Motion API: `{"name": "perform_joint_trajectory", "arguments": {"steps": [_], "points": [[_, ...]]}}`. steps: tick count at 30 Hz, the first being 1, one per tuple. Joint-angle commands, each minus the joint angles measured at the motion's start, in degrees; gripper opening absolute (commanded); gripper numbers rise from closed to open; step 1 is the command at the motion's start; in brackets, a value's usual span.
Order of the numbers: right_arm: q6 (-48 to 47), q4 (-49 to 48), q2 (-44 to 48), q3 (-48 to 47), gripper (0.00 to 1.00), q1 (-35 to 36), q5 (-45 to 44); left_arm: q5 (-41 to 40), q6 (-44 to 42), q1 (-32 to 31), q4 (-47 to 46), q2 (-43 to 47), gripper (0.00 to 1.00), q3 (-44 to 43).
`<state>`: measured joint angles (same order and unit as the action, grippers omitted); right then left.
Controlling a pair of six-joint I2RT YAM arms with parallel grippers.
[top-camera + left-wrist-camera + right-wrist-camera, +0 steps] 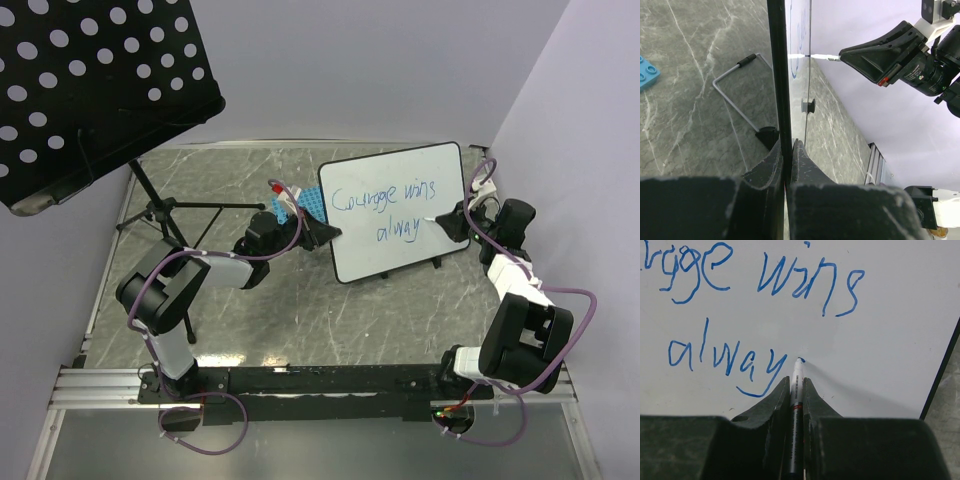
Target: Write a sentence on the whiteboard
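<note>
The large white rounded-corner whiteboard point(365, 255) stands at 1 o'clock on the grey marbled bench point(260, 320); its blue cursive sentence point(725, 357) reads "Courage wins alway", so seemingly only the final "s" remains. The right wrist view shows the right end effector point(796, 385) clamped on a white marker point(797, 371), tip at 3 o'clock of the "y"; the left wrist view shows the left end effector point(788, 147) pinching the board's dark edge.

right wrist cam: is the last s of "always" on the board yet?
No: the sentence stops at "alway", and the marker tip sits at only a small dot after the y.
</note>
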<state>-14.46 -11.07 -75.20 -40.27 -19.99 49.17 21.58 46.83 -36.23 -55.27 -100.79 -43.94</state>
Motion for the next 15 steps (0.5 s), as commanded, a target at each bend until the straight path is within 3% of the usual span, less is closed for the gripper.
{"name": "perform_joint_trajectory", "arguments": {"steps": [1,7,15], "points": [[-2.77,3.07,-0.3,-2.44,0.0,0.83,2.16,3.38,-3.94,-0.69,-2.3,-0.02,0.01,-0.09],[-5.49,9.48,-0.65,-4.46,0.0,0.83,2.86,3.38,-3.94,-0.69,-2.3,0.16,0.01,0.0],[-5.84,10.81,-0.21,-5.08,0.0,0.74,-2.05,3.2,-4.2,-0.6,-2.3,0.51,0.01,0.26]]}}
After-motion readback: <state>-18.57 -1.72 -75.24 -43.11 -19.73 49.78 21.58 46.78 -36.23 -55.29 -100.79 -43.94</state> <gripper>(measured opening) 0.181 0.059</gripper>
